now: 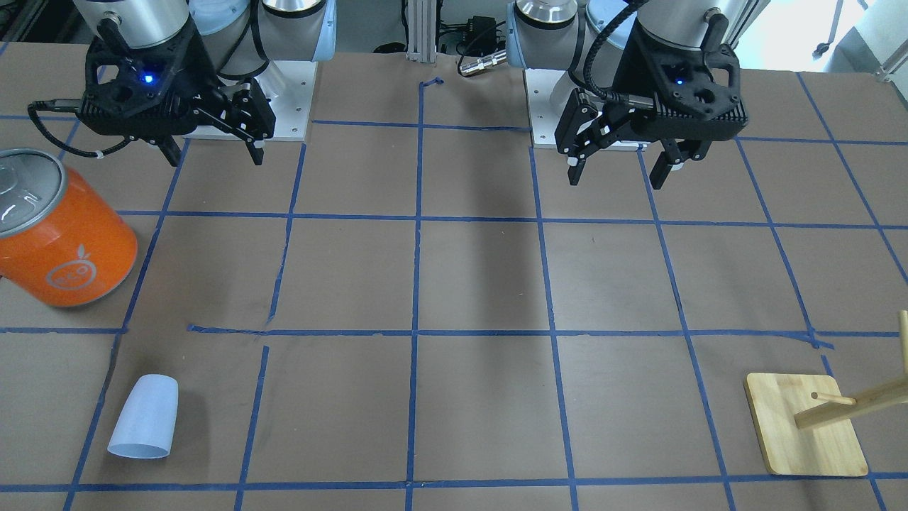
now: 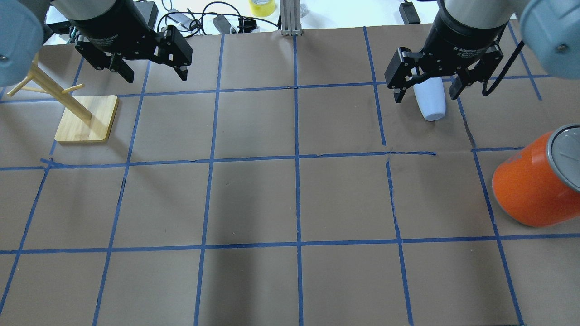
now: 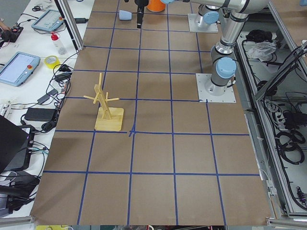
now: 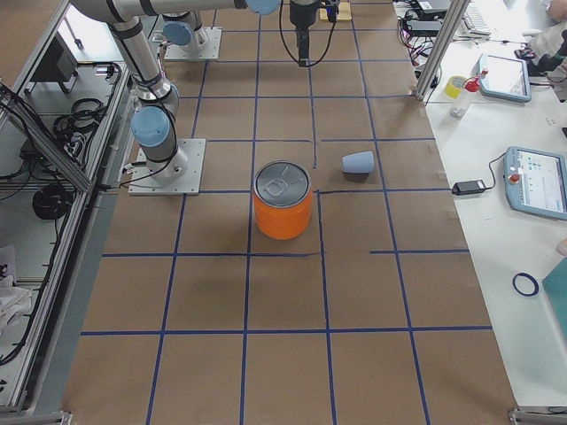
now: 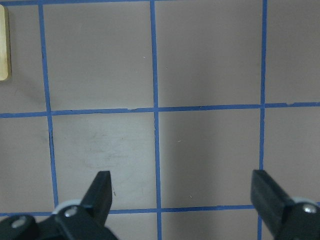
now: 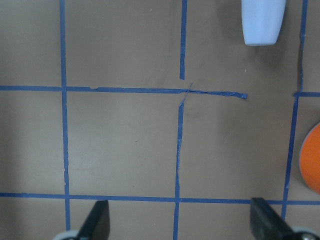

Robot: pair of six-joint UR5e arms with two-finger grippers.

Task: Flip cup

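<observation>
Cup (image 1: 145, 417) is on the counter (image 1: 482, 284) on the right arm's side, in a tape square toward the operators' edge. It looks to be lying on its side, narrow base toward the robot and wide rim away from it. Nothing touches it.

Orange can (image 1: 67, 241) with a silver lid stands upright near the cup but apart from it. It is a bit closer to the robot and further out toward the counter's end.

Right gripper (image 1: 214, 157) hangs up near its base, well apart from the cup, released with its jaws spread wide and nothing between them. In the overhead view the cup shows between the fingers of this gripper (image 2: 426, 97), but that is only line of sight; the front view shows clear counter between them. The right wrist camera sees the cup (image 6: 262, 22) at the top edge, far ahead of the fingers (image 6: 95, 220).

Left gripper (image 1: 617, 179) is also up near its base, also released and wide apart, holding nothing. Its wrist camera shows brown counter, tape and an edge of the wooden peg stand's base past the fingers (image 5: 102, 190).

Wooden peg stand (image 1: 805, 426) sits on its square base on the left arm's side, toward the operators' edge, well apart from the cup. Blue tape lines (image 1: 416, 284) grid the whole counter.
</observation>
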